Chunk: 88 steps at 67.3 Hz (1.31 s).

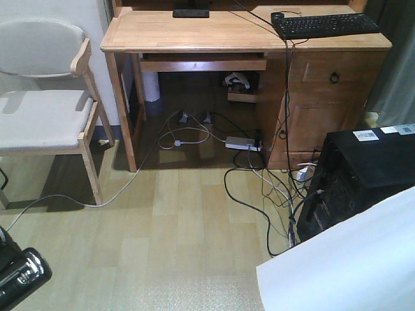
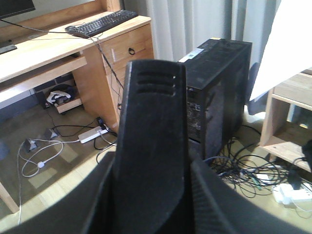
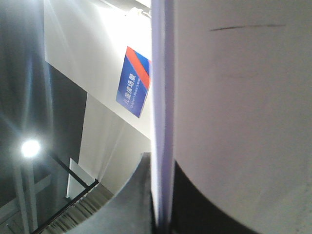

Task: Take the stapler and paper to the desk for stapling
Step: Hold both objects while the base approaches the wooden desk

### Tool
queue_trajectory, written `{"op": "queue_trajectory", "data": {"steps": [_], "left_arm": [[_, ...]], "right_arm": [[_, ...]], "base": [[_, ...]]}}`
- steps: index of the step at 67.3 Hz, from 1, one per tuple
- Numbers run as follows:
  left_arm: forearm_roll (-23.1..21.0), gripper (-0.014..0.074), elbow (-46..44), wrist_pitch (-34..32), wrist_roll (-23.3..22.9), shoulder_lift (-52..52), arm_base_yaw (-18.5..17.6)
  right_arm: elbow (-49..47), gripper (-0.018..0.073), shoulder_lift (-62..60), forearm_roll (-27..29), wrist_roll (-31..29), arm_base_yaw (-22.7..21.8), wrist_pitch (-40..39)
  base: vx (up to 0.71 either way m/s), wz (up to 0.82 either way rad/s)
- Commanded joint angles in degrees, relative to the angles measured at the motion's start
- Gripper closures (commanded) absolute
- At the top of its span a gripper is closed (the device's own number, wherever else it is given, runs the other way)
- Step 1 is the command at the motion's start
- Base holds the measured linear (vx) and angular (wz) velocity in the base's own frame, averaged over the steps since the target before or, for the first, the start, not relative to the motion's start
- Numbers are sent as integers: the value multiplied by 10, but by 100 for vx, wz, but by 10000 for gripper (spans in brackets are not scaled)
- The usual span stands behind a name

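In the left wrist view a long black stapler (image 2: 153,126) stands between the fingers of my left gripper (image 2: 156,200), which is shut on it. My right gripper (image 3: 163,217) is shut on the edge of the white paper (image 3: 243,97); the stack rises edge-on from between the jaws. In the front view the paper (image 1: 343,259) fills the lower right corner, held above the floor. The light wooden desk (image 1: 194,32) stands ahead at the top, apart from both grippers. Part of my left arm (image 1: 19,278) shows at the lower left.
A black keyboard (image 1: 324,24) lies on the desk's right side and a monitor base (image 1: 190,12) at its back. A wooden chair (image 1: 45,110) stands to the left, a black PC tower (image 1: 363,168) to the right. Cables (image 1: 259,181) trail over the floor.
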Motion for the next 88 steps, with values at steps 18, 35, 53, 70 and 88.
{"op": "queue_trajectory", "data": {"steps": [18, 35, 53, 70, 88], "left_arm": [[-14, 603, -17, -63, -1, 4, -2], [-14, 603, -17, -63, -1, 4, -2], [-14, 603, -17, -63, -1, 4, -2], [-14, 603, -17, -63, -1, 4, -2], [-14, 603, -17, -63, -1, 4, -2]], "right_arm": [[-16, 561, -4, -2, -7, 1, -33], [-16, 561, -4, -2, -7, 1, -33], [-16, 561, -4, -2, -7, 1, -33], [-16, 561, -4, -2, -7, 1, -33], [-16, 561, -4, -2, -7, 1, -33]], "base": [[16, 1], [20, -1], [22, 1], [24, 3], [25, 5]]}}
